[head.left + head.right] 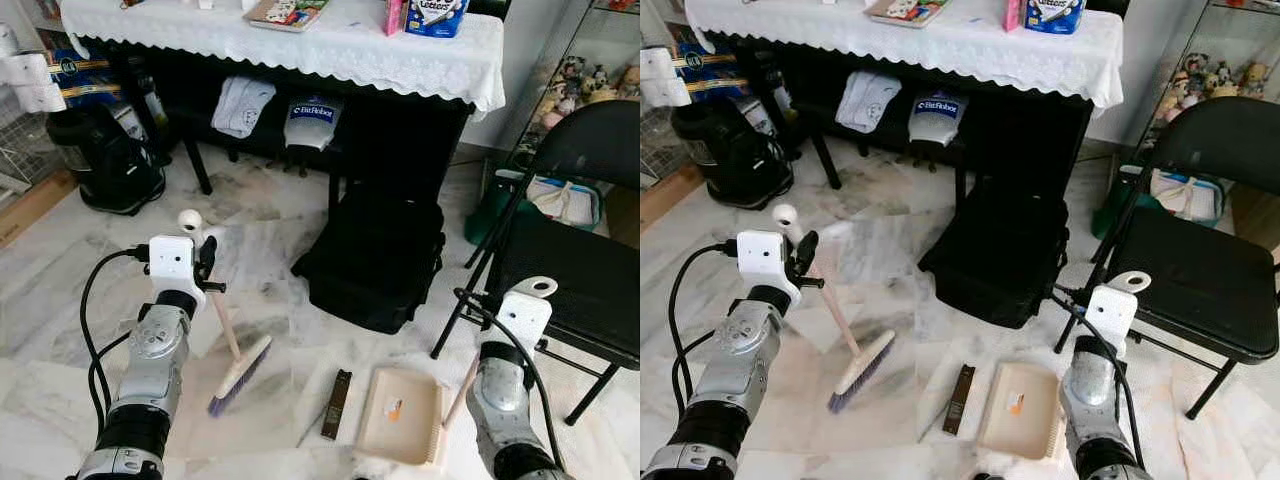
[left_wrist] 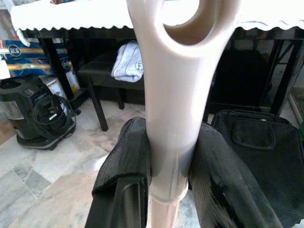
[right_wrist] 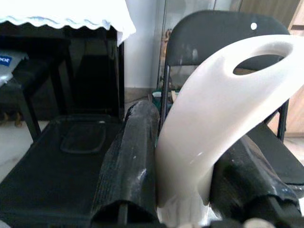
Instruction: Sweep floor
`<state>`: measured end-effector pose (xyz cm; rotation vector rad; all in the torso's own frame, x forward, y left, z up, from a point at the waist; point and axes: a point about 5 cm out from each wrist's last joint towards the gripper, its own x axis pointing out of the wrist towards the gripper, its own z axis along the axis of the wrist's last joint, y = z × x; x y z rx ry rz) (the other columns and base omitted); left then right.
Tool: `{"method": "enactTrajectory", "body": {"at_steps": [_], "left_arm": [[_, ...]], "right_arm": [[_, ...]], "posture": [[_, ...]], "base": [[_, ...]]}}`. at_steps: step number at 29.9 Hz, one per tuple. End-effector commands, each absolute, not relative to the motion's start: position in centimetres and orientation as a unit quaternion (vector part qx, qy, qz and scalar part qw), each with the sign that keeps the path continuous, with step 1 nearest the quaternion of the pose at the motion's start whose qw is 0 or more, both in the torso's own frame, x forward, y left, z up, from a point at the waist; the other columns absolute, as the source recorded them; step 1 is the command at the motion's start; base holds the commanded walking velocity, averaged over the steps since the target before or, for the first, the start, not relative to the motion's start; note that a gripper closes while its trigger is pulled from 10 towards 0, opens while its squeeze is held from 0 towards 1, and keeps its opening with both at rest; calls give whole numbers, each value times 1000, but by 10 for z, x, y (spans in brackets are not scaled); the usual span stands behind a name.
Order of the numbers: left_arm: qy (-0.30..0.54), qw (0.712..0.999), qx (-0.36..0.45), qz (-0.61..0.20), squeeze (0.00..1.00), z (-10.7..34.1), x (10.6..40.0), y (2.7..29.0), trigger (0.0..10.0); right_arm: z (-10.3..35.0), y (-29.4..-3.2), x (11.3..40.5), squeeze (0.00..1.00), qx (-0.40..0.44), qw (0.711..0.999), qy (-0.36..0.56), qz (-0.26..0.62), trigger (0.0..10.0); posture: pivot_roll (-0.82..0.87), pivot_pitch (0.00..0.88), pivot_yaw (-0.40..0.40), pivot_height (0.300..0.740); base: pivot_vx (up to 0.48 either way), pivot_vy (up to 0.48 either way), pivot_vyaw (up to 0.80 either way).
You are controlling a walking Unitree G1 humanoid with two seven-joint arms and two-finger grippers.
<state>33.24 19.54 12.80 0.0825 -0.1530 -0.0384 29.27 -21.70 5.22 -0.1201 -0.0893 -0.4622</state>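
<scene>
The left gripper (image 2: 164, 190) is clenched on the cream handle of a small broom (image 1: 238, 372), gripping just below the handle's hanging loop. The broom slopes down from the gripper to the marble floor (image 1: 260, 215), where its purple-bristled head rests on the tiles in front of the left arm.

The right gripper (image 3: 183, 190) is clenched on the cream handle of a dustpan (image 1: 403, 414), again just below the handle's loop. The dustpan lies flat on the floor to the right of the broom head, and a small orange and white scrap (image 1: 394, 407) sits in its tray.

Between broom head and dustpan lies a dark, narrow bar-shaped object (image 1: 337, 403), near the dustpan's left edge; what it is cannot be told.

Obstructions ahead: a black bag (image 1: 375, 262) stands on the floor directly beyond the dustpan. Behind it is a dark table under a white lace-edged cloth (image 1: 330, 45), with light-coloured items lying on a black bench beneath. A black folding chair (image 1: 580, 250) stands to the right, its front leg close to the right arm. A black canister appliance (image 1: 100, 160) with coiled cord sits at the left, well apart from the broom.
</scene>
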Motion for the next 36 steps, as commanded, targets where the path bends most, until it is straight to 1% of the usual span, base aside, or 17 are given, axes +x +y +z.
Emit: {"method": "enactTrajectory", "body": {"at_steps": [1,8,13,16,19,23,28,30,36], "left_arm": [[-91,995,44,-21,0,136,331,197,10000],[-77,996,37,-29,0,134,333,194,10000],[-45,998,23,-31,0,128,335,193,10000],[-24,999,-9,-34,0,125,338,192,10000],[-22,999,-10,-39,0,125,339,190,10000],[-11,998,-19,-52,0,123,339,186,10000],[4,995,-52,-84,0,121,337,176,10000],[4,992,-67,-103,0,126,338,171,10000],[2,987,-78,-139,0,133,338,164,10000]], "right_arm": [[48,-217,289,0,-60,970,-36,-231,10000],[40,-217,284,0,-65,971,-16,-230,10000],[38,-217,283,0,-64,972,-12,-228,10000],[39,-217,284,0,-64,972,-17,-227,10000],[40,-218,284,0,-65,972,-19,-227,10000],[43,-218,286,0,-64,972,-24,-226,10000],[44,-219,287,0,-66,972,-27,-224,10000],[44,-219,288,0,-68,972,-25,-223,10000],[45,-218,288,0,-67,972,-27,-223,10000]], "posture": [[100,123,40,740],[103,124,42,740],[101,124,44,740],[97,124,44,740],[97,125,43,740],[94,125,42,740],[94,128,38,740],[95,129,38,740],[95,128,39,740]], "base": [[0,0,0],[0,0,0],[0,0,0],[0,0,0],[0,0,0],[0,0,0],[0,0,0],[0,0,0],[0,0,0]]}}
